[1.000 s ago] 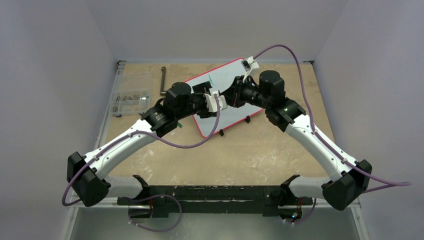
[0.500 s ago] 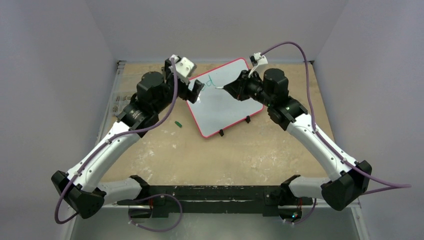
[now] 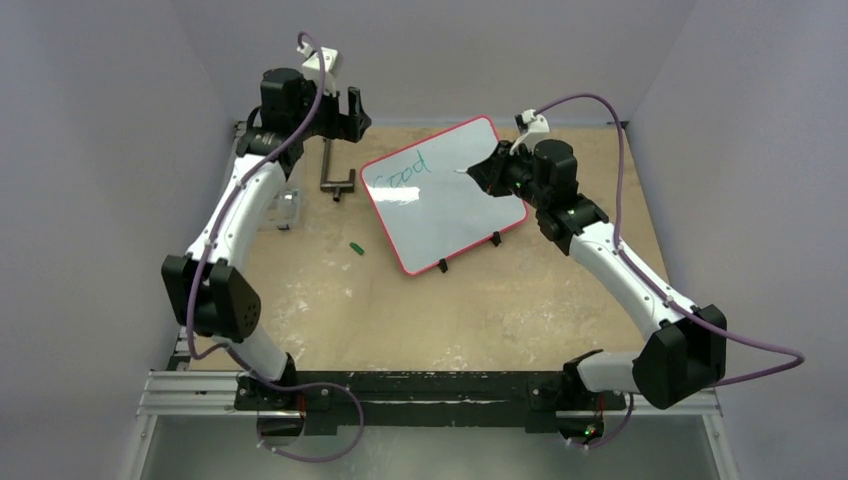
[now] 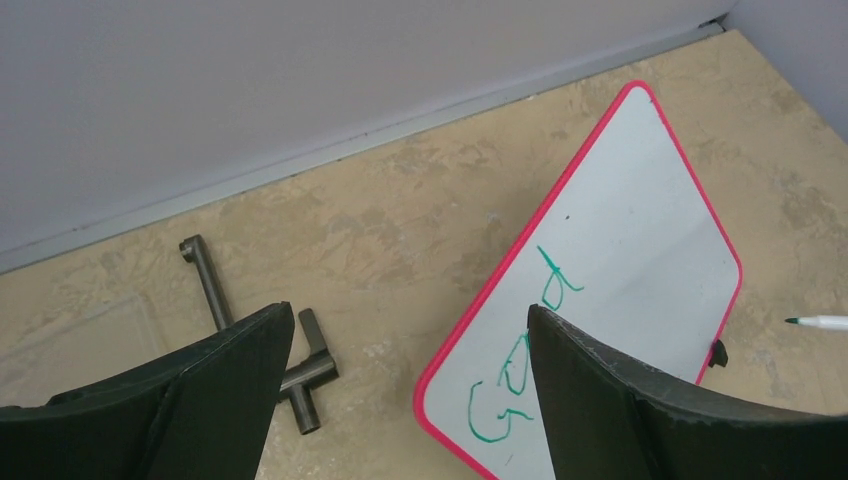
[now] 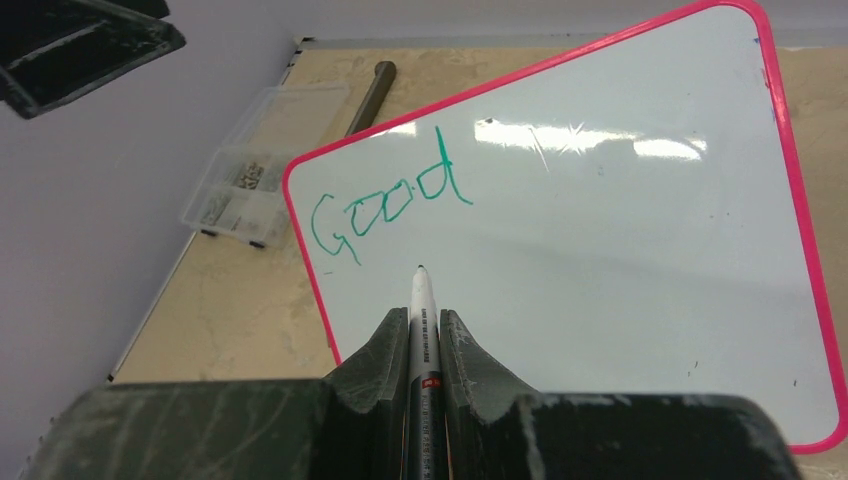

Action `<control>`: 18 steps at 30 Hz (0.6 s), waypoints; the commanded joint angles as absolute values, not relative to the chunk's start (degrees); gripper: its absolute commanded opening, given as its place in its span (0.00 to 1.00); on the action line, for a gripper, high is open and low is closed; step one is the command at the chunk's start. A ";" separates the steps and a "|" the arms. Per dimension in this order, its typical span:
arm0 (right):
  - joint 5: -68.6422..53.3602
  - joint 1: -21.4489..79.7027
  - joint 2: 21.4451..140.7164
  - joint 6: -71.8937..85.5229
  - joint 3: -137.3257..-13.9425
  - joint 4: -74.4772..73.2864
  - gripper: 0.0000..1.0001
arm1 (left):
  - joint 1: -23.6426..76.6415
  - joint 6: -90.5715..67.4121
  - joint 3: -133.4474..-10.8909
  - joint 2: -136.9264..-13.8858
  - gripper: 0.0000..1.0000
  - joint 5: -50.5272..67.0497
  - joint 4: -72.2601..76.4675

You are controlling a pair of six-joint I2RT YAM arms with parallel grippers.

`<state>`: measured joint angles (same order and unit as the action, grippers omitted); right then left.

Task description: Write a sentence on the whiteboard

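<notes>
The whiteboard (image 3: 455,215) with its red frame lies tilted at the back middle of the table, on small black feet. The sentence (image 3: 398,168) reads only "Good" in green, near the board's upper left corner (image 5: 390,205) (image 4: 515,385). My right gripper (image 3: 480,172) (image 5: 423,318) is shut on a white marker (image 5: 421,295). The marker's tip points at bare board just below the word and seems lifted off the surface. In the left wrist view that marker (image 4: 820,322) shows at the right edge. My left gripper (image 3: 341,108) (image 4: 410,315) is raised above the far left corner, open and holding nothing.
A dark metal T-handled tool (image 3: 332,172) (image 4: 300,375) lies left of the board. A clear box of small parts (image 5: 245,190) sits at the far left edge. A small green cap (image 3: 355,247) lies on the table in front of the board's left corner. Walls close in on three sides.
My left arm has swung up and back from over the board to the far left corner, and its jaws have opened wider. "Good" now shows uncovered. The right gripper drew back slightly with the marker.
</notes>
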<state>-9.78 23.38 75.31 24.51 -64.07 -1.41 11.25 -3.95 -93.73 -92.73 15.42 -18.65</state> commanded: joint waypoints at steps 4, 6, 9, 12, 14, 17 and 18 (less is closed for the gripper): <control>-8.34 22.68 73.88 23.53 -60.69 6.60 0.00 | 7.16 -3.61 -113.44 -111.01 0.83 33.37 -25.86; -9.03 22.59 74.36 23.96 -60.18 7.53 0.00 | 6.06 -4.86 -119.68 -115.60 0.83 36.81 -26.45; -9.71 22.59 75.26 24.20 -60.07 7.66 0.00 | 4.52 -5.13 -127.81 -122.65 0.81 40.59 -28.34; -9.58 22.59 75.37 24.28 -60.07 7.65 0.00 | 3.56 -5.22 -134.61 -128.17 0.80 47.99 -30.02; -9.58 22.57 75.09 24.29 -60.05 7.67 0.00 | 3.05 -7.33 -137.46 -131.02 0.78 53.78 -28.87; -9.64 22.58 74.68 24.45 -60.15 7.53 0.00 | 2.37 -12.90 -139.02 -133.73 0.77 60.70 -23.74; -9.74 22.54 74.44 24.44 -60.31 7.18 0.00 | 2.30 -14.09 -139.15 -134.56 0.77 63.25 -22.26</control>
